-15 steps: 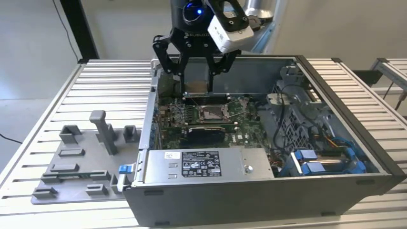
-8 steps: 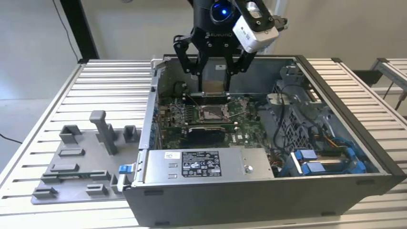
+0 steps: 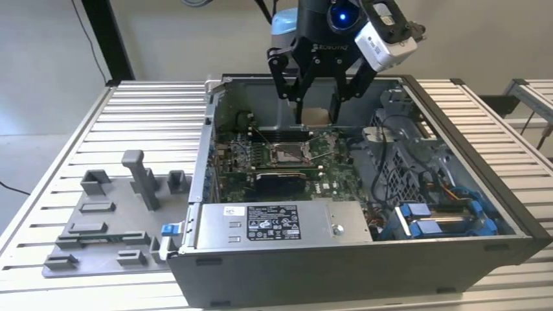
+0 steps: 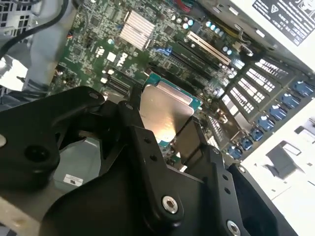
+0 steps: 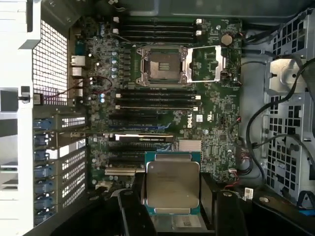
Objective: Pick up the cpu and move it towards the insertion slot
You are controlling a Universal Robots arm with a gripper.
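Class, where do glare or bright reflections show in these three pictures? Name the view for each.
In the second wrist view, the cpu held in the claw reflects a bright patch on its metal top; in the first wrist view, the insertion slot has a shiny open frame; in the exterior view, a blue light glows on the arm.

A ribbed metal table (image 3: pixel 155 116) carries everything. An open computer case (image 3: pixel 363 259) lies on it. A grey fixture plate (image 3: pixel 103 227) with blocks lies just beside the case.
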